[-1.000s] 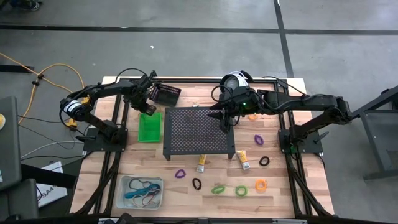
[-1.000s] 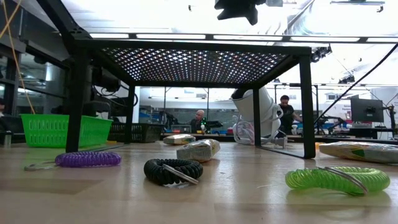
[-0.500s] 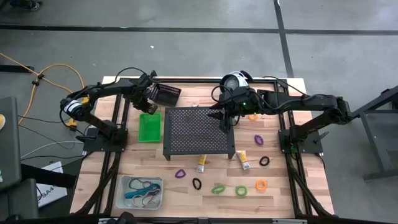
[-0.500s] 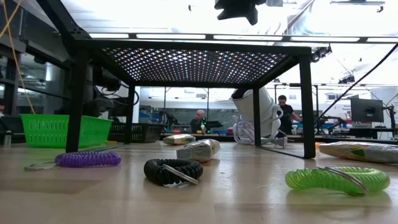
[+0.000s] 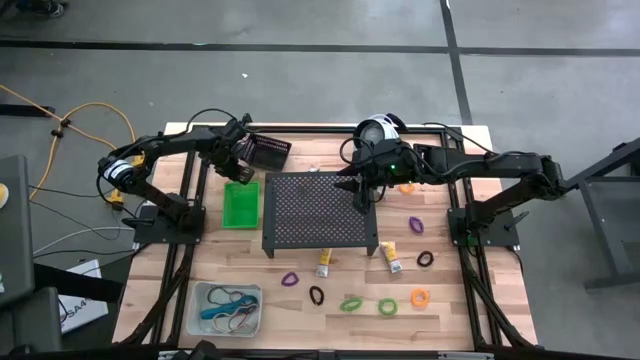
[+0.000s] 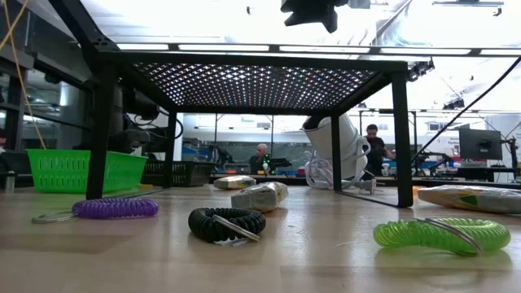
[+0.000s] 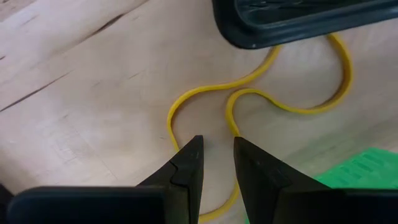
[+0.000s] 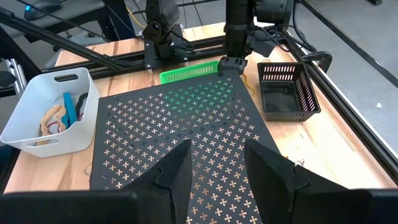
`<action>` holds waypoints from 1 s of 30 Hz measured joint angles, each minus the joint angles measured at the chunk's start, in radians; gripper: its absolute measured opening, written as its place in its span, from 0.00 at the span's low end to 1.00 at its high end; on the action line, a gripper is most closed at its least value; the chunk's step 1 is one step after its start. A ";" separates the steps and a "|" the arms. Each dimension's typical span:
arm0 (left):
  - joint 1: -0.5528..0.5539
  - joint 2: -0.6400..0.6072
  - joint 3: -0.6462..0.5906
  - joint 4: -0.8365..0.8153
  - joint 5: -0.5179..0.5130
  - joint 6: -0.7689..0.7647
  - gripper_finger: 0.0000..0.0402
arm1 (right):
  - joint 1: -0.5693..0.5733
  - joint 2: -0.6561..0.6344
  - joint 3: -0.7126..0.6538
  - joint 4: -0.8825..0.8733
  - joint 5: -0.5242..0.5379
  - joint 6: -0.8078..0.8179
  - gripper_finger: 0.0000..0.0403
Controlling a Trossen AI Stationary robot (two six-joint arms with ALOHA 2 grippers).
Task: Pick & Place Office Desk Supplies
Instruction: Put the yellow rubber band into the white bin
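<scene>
Pickup of a yellow rubber band (image 7: pixel 261 99) looked to be the step in hand: the left gripper (image 7: pixel 214 165) hovered low over it, fingers narrowly parted with one strand between the tips, on bare table (image 5: pixel 300 262) between the black bin (image 5: pixel 266 150) and the green bin (image 5: pixel 240 203). Its next move probably called for a short descent and a pinch, then a carry to a bin. The right gripper (image 8: pixel 217 163) waited above the perforated stand (image 5: pixel 318 211), fingers apart and empty. Coiled loops, including the purple loop (image 6: pixel 114 208) and green loop (image 6: pixel 440 233), lay near the front edge, the clear bin (image 5: pixel 227 307) at the front left corner.
</scene>
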 joint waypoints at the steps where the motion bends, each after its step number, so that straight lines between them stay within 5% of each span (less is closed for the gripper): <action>1: 0.000 0.000 0.000 0.000 -0.002 -0.002 0.20 | 0.000 0.000 0.000 0.000 0.000 0.000 0.33; 9: 0.001 0.001 0.000 -0.002 -0.015 -0.004 0.02 | 0.000 0.000 0.000 0.000 0.000 0.000 0.33; 30: -0.024 0.002 -0.002 0.012 0.037 -0.014 0.00 | 0.000 0.000 0.000 0.000 0.000 0.000 0.33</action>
